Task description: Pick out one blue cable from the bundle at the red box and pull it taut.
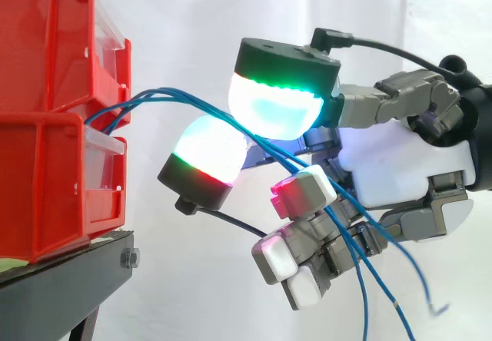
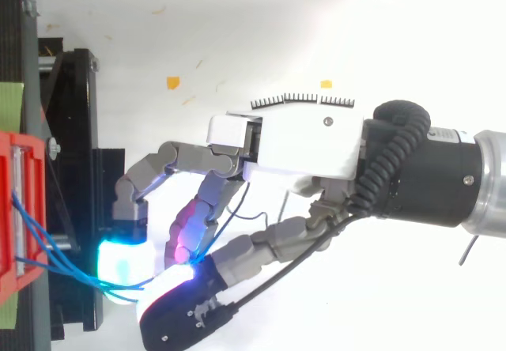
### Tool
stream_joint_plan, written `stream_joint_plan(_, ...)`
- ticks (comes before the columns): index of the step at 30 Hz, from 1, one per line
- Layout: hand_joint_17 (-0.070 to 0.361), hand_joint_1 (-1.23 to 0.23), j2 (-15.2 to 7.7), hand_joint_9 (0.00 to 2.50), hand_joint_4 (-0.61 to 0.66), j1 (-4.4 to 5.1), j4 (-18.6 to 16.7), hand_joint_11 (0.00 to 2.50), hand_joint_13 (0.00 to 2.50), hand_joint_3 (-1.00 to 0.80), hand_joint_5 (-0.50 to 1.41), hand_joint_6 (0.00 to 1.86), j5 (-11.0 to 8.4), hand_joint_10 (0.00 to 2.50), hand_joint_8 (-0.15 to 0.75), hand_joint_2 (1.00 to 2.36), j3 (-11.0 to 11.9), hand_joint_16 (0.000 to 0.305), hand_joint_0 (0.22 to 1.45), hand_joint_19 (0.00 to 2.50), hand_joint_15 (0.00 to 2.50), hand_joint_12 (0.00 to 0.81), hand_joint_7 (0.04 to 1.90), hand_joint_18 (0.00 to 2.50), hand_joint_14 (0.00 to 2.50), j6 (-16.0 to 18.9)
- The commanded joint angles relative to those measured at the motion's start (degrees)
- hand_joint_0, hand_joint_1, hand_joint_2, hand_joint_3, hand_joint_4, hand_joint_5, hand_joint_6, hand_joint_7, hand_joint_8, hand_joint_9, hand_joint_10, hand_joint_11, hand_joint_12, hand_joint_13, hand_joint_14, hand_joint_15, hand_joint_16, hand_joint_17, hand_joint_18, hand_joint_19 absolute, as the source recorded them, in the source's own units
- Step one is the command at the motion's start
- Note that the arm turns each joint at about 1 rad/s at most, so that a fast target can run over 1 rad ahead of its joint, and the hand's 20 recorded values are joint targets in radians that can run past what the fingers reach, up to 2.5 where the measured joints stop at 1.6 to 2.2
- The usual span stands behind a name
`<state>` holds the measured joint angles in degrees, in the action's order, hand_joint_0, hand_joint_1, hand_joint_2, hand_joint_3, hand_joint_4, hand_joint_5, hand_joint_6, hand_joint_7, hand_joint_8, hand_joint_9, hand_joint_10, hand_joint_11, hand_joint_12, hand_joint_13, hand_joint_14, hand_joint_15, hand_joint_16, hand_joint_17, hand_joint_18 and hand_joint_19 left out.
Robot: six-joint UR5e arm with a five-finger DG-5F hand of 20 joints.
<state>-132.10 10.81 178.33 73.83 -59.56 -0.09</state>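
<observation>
Several thin blue cables point(image 1: 177, 94) come out between the two stacked red bins point(image 1: 46, 64) at the left and arch slackly to the right. My hand point(image 1: 400, 164) reaches in from the right, and two big glowing fingertips point(image 1: 277, 103) are closed together on the cables about a hand's width from the bins. Behind the pinch the cable ends point(image 1: 361, 279) hang down past the curled lower fingers. From above, the hand point(image 2: 308, 137) points left at the red box point(image 2: 9, 209), with the cables point(image 2: 87, 278) running into the cyan and white pads.
The bins sit on a black stand point(image 1: 61, 279) whose frame point(image 2: 75, 169) lies just left of the fingertips. A white curtain is behind, and a white floor with small orange scraps point(image 2: 172, 82) lies below.
</observation>
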Motion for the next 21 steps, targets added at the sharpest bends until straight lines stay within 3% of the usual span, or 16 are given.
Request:
stream_joint_plan(1, 0.108, -0.91, 0.0, 1.20, -0.19, 0.00, 0.0, 0.88, 0.89, -0.50, -0.13, 0.93, 0.00, 0.03, 0.275, 1.00, 0.0, 0.048, 0.79, 0.62, 0.63, 0.360, 1.03, 0.74, 0.03, 0.0)
stream_joint_plan(7, 0.107, -0.92, 0.0, 1.22, -0.24, 0.00, 0.0, 0.89, 0.91, -0.50, -0.12, 0.95, 0.00, 0.03, 0.267, 1.00, 0.0, 0.048, 0.76, 0.60, 0.62, 0.356, 1.03, 0.75, 0.03, 0.0)
stream_joint_plan(21, 0.103, -0.90, 0.0, 1.32, -0.14, -0.09, 0.0, 0.88, 0.93, -0.50, -0.07, 0.91, 0.00, 0.04, 0.248, 1.00, 0.0, 0.046, 0.62, 0.62, 0.63, 0.345, 1.04, 0.76, 0.03, 0.0)
